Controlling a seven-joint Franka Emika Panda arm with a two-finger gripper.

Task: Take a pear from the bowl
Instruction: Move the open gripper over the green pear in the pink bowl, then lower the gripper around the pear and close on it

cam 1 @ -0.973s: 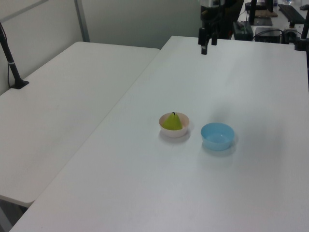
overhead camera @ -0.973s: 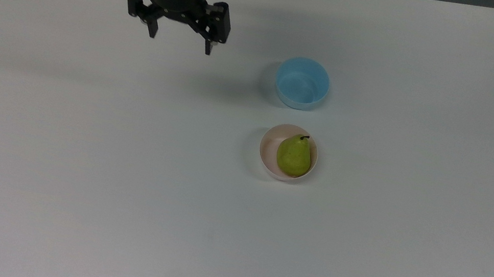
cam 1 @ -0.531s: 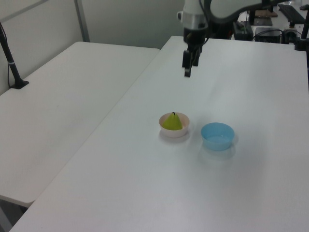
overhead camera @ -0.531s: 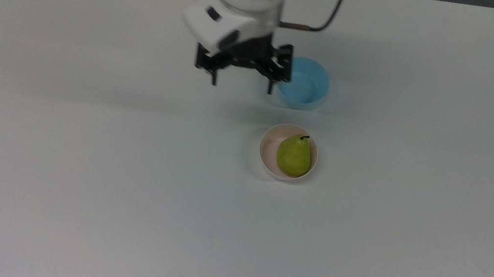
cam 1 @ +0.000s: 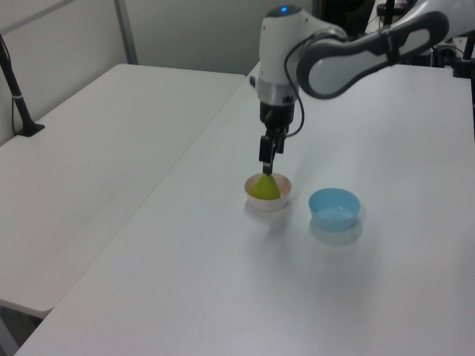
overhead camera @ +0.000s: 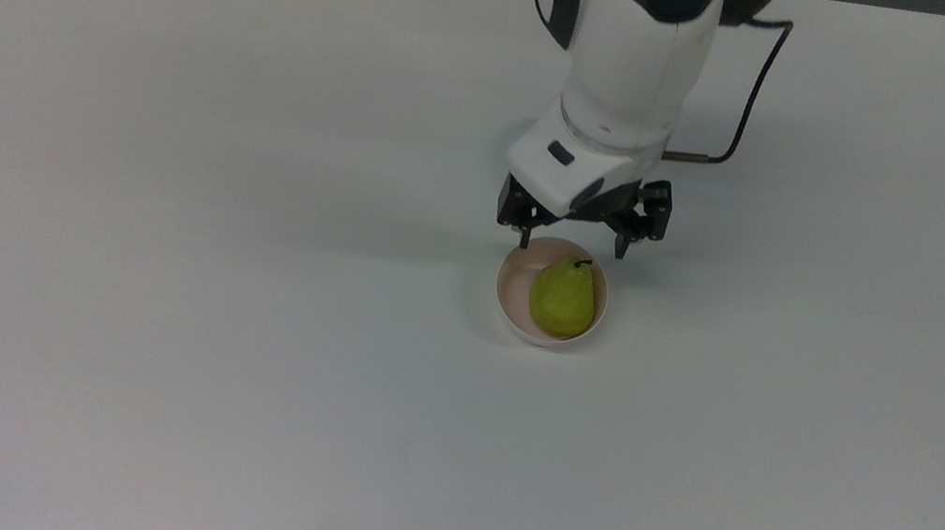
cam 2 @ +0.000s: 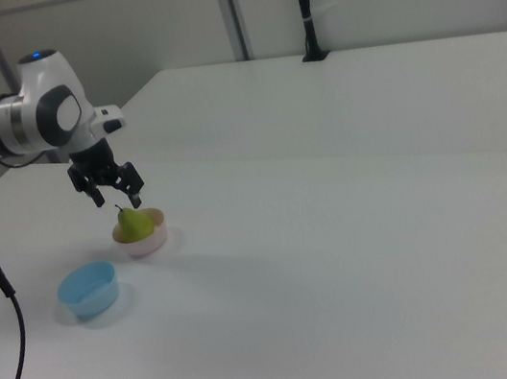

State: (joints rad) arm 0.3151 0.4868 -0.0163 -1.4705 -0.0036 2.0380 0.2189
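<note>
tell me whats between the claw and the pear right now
Nothing. In the right view the open claw hangs just above the pear in the pink bowl, with bare air between them.

Yellow-green pear [overhead camera: 563,299] sits stem-up inside the pale pink bowl [overhead camera: 512,284].

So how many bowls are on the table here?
2. The pink bowl holds the pear, right under the open gripper. The light blue bowl sits empty beside it.
</note>
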